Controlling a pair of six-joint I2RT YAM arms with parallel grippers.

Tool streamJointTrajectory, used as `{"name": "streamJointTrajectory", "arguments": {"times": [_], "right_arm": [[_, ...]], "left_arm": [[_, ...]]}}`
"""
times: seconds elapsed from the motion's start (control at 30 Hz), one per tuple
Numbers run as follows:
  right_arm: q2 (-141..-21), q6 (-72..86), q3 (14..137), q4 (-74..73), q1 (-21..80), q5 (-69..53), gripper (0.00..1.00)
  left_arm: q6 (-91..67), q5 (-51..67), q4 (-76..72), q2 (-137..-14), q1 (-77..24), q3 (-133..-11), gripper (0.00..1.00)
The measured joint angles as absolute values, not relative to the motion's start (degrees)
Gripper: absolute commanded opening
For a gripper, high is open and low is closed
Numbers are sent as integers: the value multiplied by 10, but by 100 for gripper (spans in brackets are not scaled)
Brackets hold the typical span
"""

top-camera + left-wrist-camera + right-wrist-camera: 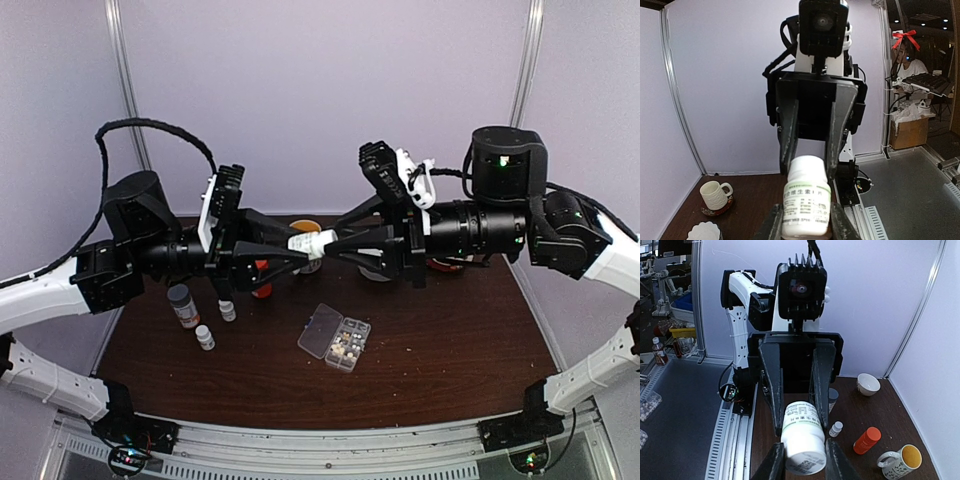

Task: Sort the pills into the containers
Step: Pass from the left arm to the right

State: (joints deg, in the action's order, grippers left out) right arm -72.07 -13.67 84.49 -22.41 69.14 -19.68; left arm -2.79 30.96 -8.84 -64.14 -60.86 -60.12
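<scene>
Pale lilac walls [300, 80] stood behind a dark brown table [450, 330]. Above it, the left gripper [807, 212] was clenched on the body of a white pill bottle [313, 243]. The right gripper [804, 452] had its fingers pressed on the cap [808, 167], so the bottle hung between both arms. Below on the table lay the clear organizer box [335, 338], its lid [318, 328] open, with some pills [348, 347] already in a few compartments [357, 330]. I judged the sorting only partly done: this bottle was not yet opened, and its pills were not yet sorted into the box.
</scene>
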Motion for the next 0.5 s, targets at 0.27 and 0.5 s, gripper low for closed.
{"name": "streamJointTrajectory", "arguments": {"times": [0.27,0.5], "right_arm": [[-728,-68,849,-223,691,-205,46],[-732,-13,849,-216,692,-223,72]], "left_arm": [[25,287,-67,-628,-613,-600,0],[55,272,-62,-636,-615,-601,0]]}}
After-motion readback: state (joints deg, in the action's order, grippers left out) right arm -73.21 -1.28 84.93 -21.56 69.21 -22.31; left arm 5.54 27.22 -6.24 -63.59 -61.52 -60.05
